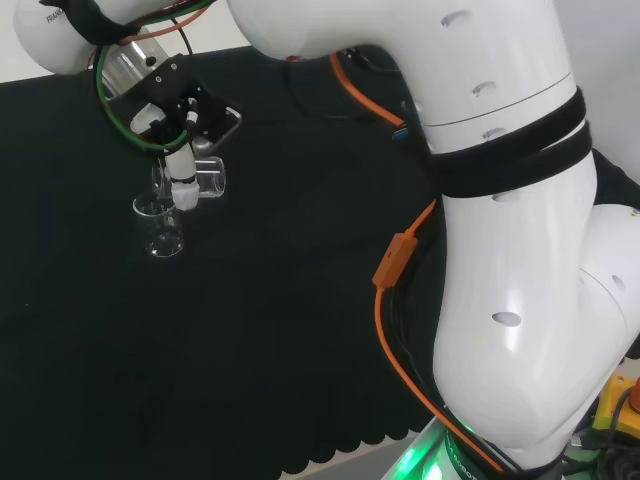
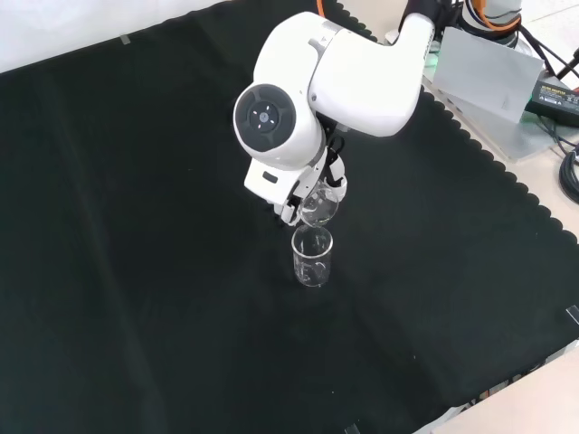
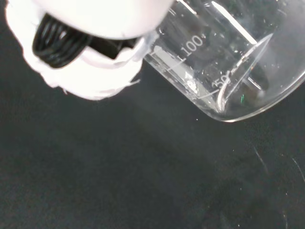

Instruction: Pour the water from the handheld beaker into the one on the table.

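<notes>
Head view first: we see the hand (image 1: pixel 181 150) at about ten o'clock of the picture, hanging from the arm's white links (image 1: pixel 500 230), which fill the three o'clock side. Its fingers are curled round a clear handheld beaker (image 1: pixel 207 177), which lies tipped well over on its side. Just below it, toward seven o'clock from the hand, the second beaker (image 1: pixel 160 228) stands upright on the black cloth of the table (image 1: pixel 300 350). The tipped beaker's low end sits just above the standing one's rim; we cannot tell whether glass touches glass.

Front view next: we find a big white link with a round grey cap (image 2: pixel 265 117) near the picture's centre, standing before most of the hand (image 2: pixel 291 206), of which we make out a white and black part at the link's six o'clock. The handheld beaker (image 2: pixel 321 201) shows tilted just beside it, and the standing beaker (image 2: pixel 312 257) is directly under it at six o'clock, upright, near the middle of the table (image 2: pixel 136 271). Whether water runs between them we cannot make out.

Wrist view last: we look past a white finger with a black ribbed part (image 3: pixel 86 52) pressed against the wall of the handheld beaker (image 3: pixel 228 71). The beaker lies slanted, its printed scale marks showing, with a little clear liquid gathered at its low edge over the dark table (image 3: pixel 119 181).
</notes>
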`<state>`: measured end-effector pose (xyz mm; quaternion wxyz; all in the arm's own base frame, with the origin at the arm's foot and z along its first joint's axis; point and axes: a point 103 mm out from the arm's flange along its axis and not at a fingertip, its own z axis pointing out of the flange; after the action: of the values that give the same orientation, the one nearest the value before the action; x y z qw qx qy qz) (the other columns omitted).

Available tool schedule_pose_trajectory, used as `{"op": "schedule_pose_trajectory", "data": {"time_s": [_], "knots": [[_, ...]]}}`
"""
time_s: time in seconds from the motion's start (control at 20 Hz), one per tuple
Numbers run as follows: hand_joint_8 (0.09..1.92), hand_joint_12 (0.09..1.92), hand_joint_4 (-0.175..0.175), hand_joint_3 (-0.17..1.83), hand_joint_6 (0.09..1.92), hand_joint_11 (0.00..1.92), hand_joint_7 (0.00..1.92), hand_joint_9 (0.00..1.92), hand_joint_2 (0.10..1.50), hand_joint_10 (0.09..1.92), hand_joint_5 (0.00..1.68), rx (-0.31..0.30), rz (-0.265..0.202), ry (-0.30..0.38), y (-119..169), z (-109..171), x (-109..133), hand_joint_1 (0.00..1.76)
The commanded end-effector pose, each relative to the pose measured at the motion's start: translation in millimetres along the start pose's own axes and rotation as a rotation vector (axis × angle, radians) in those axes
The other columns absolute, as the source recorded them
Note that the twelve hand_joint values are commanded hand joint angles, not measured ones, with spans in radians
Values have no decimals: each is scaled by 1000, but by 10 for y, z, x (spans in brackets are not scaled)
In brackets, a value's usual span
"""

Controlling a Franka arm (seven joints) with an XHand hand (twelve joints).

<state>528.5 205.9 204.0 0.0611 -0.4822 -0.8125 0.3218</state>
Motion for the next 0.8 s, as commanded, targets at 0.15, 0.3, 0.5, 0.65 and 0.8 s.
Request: {"op": "schedule_pose_trajectory", "data": {"time_s": [0.15,0.3,0.5,0.65,0.8], "knots": [[829,797,-175,787,856,1201,1248,1529,613,774,1180,31,13,-59,-9,-27,29,1306],[831,798,-175,788,858,1200,1247,1528,613,776,1179,36,16,-73,-19,-58,33,1306],[834,799,-175,790,861,1198,1245,1527,613,779,1178,41,22,-82,-36,-82,35,1305],[836,801,-175,791,864,1198,1244,1526,613,780,1177,49,24,-92,-38,-94,43,1305],[838,802,-175,792,865,1198,1244,1526,613,782,1177,63,27,-107,-24,-123,58,1305]]}}
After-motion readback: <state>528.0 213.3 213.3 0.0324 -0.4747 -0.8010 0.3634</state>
